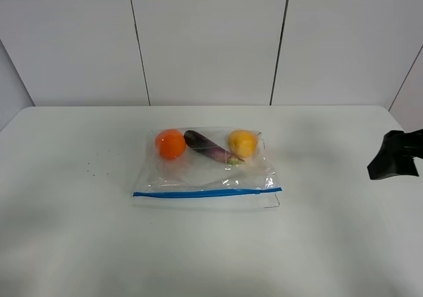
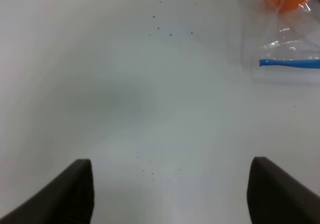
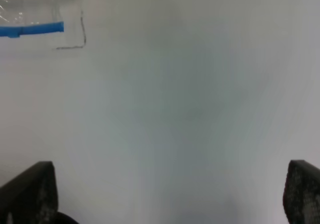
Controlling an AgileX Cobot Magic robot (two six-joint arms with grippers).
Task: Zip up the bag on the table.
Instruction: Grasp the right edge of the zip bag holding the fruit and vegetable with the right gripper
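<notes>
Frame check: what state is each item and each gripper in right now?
bag: flat on table, untouched, seal not discernible
orange: inside bag
eggplant: inside bag
yellow fruit: inside bag
left gripper: open, empty
right gripper: open, empty

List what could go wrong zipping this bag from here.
The bag lies loose on the table; sliding along the zipper may drag it unless the left claw pins an end. The zipper lies flat, so the open right claw may pinch only film. The orange could roll and shift the bag.
</notes>
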